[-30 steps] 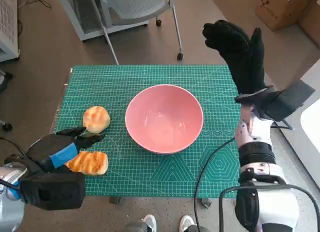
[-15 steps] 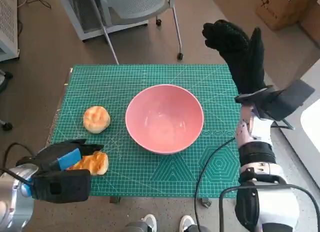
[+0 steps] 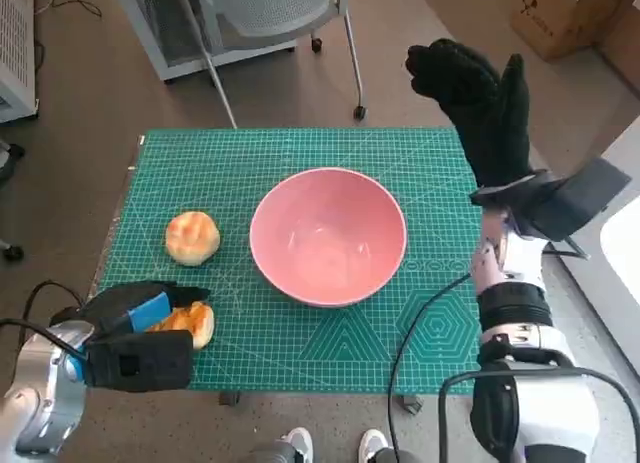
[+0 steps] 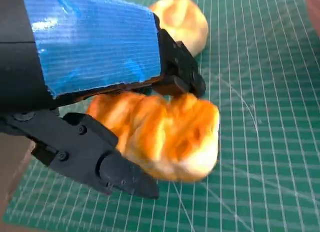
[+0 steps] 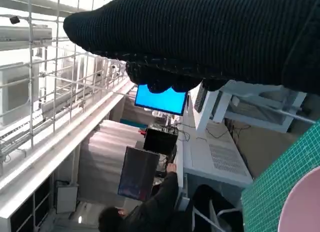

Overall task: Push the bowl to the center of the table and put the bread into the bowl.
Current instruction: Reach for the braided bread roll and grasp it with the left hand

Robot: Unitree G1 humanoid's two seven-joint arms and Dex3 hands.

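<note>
The pink bowl (image 3: 328, 235) stands empty near the middle of the green cutting mat (image 3: 300, 153); a sliver of its rim (image 5: 306, 213) shows in the right wrist view. A long golden bread (image 3: 190, 321) lies at the mat's near left corner. My left hand (image 3: 135, 318) is closing around this bread (image 4: 165, 134), one finger (image 4: 177, 74) on its top and the thumb (image 4: 95, 159) along its other side. A round roll (image 3: 192, 237) sits just beyond, seen too as the roll (image 4: 182, 21) in the left wrist view. My right hand (image 3: 480, 103) is raised upright over the far right corner, holding nothing.
A chair on castors (image 3: 270, 23) stands beyond the table's far edge, and a cardboard box (image 3: 570, 13) lies on the floor at the far right. Shoes (image 3: 330, 447) show at the near edge. A seated person (image 5: 150, 207) and a monitor (image 5: 161, 99) appear in the right wrist view.
My left hand has come down and settled around the long bread. The bowl, the round roll and the right hand have stayed put.
</note>
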